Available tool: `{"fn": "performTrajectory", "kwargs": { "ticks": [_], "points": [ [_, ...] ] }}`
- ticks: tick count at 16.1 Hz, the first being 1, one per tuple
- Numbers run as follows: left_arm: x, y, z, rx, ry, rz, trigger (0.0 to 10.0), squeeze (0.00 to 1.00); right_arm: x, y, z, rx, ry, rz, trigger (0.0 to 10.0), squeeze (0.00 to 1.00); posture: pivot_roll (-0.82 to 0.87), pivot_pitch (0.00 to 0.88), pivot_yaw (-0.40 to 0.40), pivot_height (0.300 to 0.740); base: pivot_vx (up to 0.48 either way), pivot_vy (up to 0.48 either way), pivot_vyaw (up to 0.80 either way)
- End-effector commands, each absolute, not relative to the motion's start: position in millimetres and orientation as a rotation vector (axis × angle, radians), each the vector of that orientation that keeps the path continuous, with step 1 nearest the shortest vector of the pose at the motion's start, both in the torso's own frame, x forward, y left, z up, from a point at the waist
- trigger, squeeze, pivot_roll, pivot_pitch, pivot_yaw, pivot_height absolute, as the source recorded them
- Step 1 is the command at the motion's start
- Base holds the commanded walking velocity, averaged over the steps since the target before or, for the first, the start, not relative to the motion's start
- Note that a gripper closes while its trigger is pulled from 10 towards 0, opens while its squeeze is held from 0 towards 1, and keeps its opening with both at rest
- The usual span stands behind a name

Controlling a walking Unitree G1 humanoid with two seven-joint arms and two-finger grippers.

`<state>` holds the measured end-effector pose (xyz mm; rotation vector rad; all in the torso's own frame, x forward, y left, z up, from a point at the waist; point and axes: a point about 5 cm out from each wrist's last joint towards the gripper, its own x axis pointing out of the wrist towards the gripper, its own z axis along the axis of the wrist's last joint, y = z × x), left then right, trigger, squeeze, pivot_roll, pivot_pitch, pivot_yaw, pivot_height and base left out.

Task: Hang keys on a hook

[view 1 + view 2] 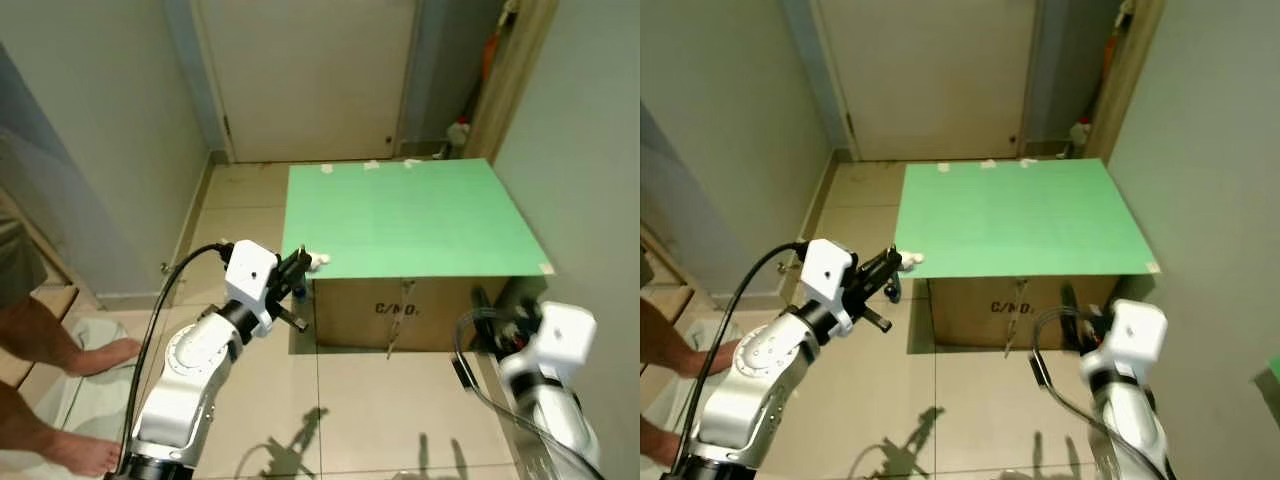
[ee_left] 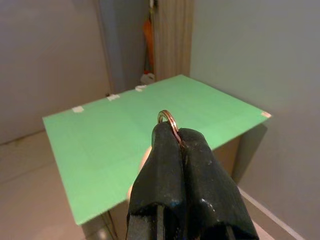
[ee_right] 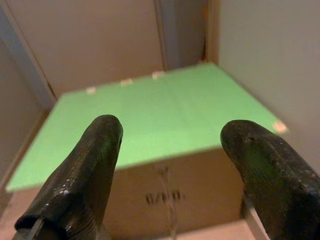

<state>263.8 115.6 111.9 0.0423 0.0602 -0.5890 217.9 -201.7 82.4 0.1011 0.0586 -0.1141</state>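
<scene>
My left gripper (image 2: 177, 134) is shut on a copper key ring (image 2: 169, 120), which sticks out above the pinched black fingertips. In the left eye view this gripper (image 1: 298, 265) is raised at the near left corner of the green board (image 1: 410, 215). A small dark blue piece (image 1: 299, 292) hangs just under it, and something white (image 1: 318, 261) shows right at its tips. My right gripper (image 3: 170, 135) is open and holds nothing; it faces the front of the cardboard box (image 3: 170, 195). It sits low at the right (image 1: 485, 320).
The green board lies on top of a cardboard box (image 1: 400, 315) on a tiled floor. A closed door (image 1: 310, 70) stands behind, with a bottle (image 1: 458, 135) in the far corner. A person's bare legs and feet (image 1: 70, 355) are at the left. Walls close in on both sides.
</scene>
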Motion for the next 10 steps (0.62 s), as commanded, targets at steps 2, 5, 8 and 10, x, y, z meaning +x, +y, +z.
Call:
{"fn": "performTrajectory", "kwargs": {
  "ticks": [2,5,8,10],
  "points": [
    [267.1,114.5,121.2,0.138,-0.009,-0.575,0.0,0.0,223.2,-198.3,91.2,0.032,-0.015,-0.094,10.0,0.0,-0.15,0.0,0.049,0.74,0.0,0.0,0.0],
    [276.1,141.4,97.0,0.456,-0.099,-0.337,0.0,0.0,234.7,-194.5,89.1,-0.044,-0.113,-0.072,10.0,0.0,-0.16,0.0,0.05,0.74,0.0,0.0,0.0],
    [280.1,154.4,83.9,0.441,-0.053,-0.216,0.0,0.0,237.6,-204.0,69.1,-0.019,-0.048,-0.114,10.0,0.0,-0.16,0.0,0.046,0.74,0.0,0.0,0.0],
    [281.0,148.2,92.0,0.389,-0.104,-0.186,0.0,0.0,240.9,-208.7,67.1,-0.023,-0.046,-0.132,10.0,0.0,-0.15,0.0,0.047,0.74,0.0,0.0,0.0]
  ]
}}
